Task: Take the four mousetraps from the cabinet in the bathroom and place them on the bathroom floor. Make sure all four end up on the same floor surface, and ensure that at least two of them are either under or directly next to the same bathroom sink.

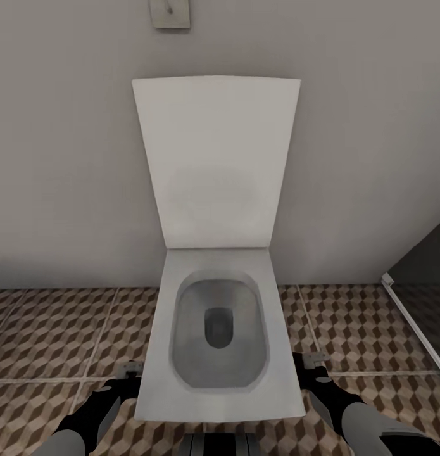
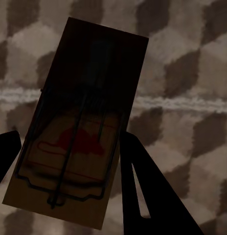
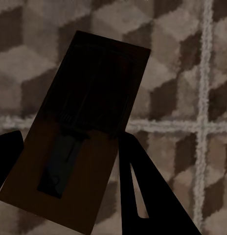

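While I face the white square-edged toilet (image 1: 220,354) with its lid (image 1: 216,161) raised against the grey wall (image 1: 68,158), both my arms hang low at the near edge of the head view, one on each side of the bowl. The bowl is open and holds only a grey basin with a dark drain at its middle.

My left gripper (image 2: 69,161) is clenched on a flat rectangular tan wooden mousetrap (image 2: 77,122) with dark wire and a red patch; the dark fingers (image 2: 147,191) press its two long edges, and it hangs above the bathroom floor of brown, beige and white cube-patterned tiles (image 2: 192,58). My right gripper (image 3: 69,161) likewise grips a second flat tan wooden mousetrap (image 3: 81,142), shadowed, its dark metal parts facing the camera, with pale grout lines crossing on the tiles behind it.

In the head view the left gripper (image 1: 128,373) sits just beside the toilet's left rim and the right gripper (image 1: 311,370) just beside its right rim. Patterned floor lies open to the left; at far right a dark panel with a white frame (image 1: 413,316) bounds the tiles.
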Available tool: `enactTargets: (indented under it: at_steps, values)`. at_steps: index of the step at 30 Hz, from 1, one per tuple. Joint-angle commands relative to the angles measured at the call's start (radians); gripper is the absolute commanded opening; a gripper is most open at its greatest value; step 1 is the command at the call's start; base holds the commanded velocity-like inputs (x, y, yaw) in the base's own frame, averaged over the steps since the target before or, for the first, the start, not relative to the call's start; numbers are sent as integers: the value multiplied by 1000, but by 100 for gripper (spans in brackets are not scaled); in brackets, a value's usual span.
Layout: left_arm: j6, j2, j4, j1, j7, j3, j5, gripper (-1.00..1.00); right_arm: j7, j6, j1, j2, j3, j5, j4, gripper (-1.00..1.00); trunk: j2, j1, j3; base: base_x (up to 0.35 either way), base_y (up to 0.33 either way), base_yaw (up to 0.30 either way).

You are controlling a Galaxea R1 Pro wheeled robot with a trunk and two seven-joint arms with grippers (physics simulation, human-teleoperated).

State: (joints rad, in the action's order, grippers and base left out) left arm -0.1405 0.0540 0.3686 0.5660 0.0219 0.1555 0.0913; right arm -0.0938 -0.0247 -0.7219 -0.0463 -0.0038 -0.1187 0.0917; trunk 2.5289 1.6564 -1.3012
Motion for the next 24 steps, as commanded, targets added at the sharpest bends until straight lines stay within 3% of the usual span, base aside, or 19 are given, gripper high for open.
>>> enactTargets:
  at_steps: [1, 24]
  values:
    - [-5, -1, 2, 0, 4, 7, 10, -100, -4, -2, -1, 0, -1, -10, -1, -100, 0, 0, -1, 14, 0, 0]
    - [-5, -1, 1, 0, 4, 6, 10, -100, -9, -1, -1, 4, -1, -10, -1, -100, 0, 0, -1, 44, 0, 0]
